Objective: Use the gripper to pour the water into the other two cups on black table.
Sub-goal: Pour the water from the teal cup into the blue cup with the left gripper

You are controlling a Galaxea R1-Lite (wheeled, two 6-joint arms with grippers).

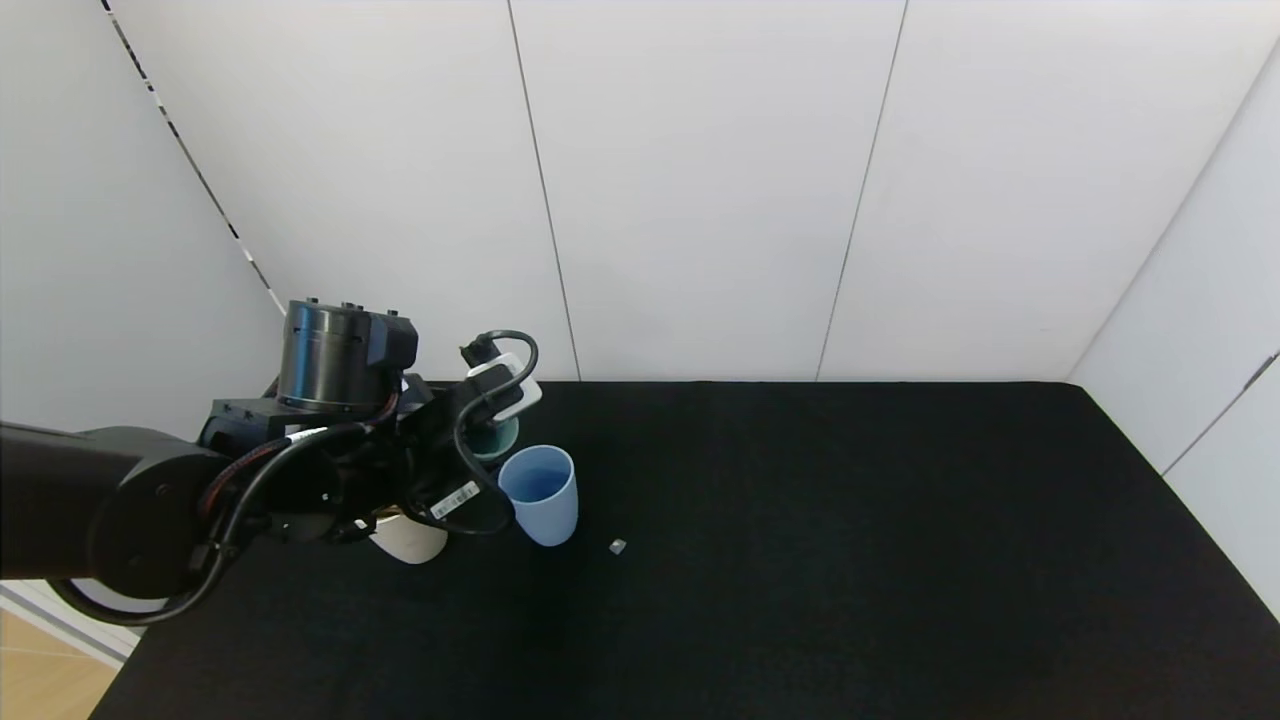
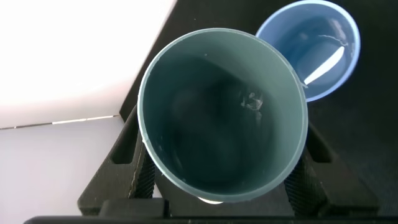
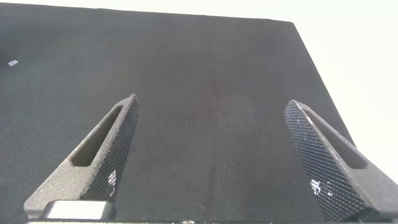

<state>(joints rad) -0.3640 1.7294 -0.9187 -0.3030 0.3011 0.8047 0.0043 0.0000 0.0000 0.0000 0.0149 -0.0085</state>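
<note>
My left gripper [image 1: 482,432] is shut on a teal-green tumbler [image 1: 497,438] at the table's back left. In the left wrist view the fingers [image 2: 138,177] clamp both sides of the tumbler [image 2: 221,115], whose mouth faces the camera, with droplets on its inner wall. The light blue cup [image 1: 540,494] stands upright just beside it and also shows in the left wrist view [image 2: 314,46], with a glint inside. The beige cup [image 1: 408,541] stands under my left arm, mostly hidden. No water stream shows. My right gripper [image 3: 211,102] is open over the bare black table [image 3: 205,68].
A tiny pale speck [image 1: 617,546] lies on the black table [image 1: 850,560] right of the blue cup. White wall panels close the back and right side. The table's left edge runs near my left arm.
</note>
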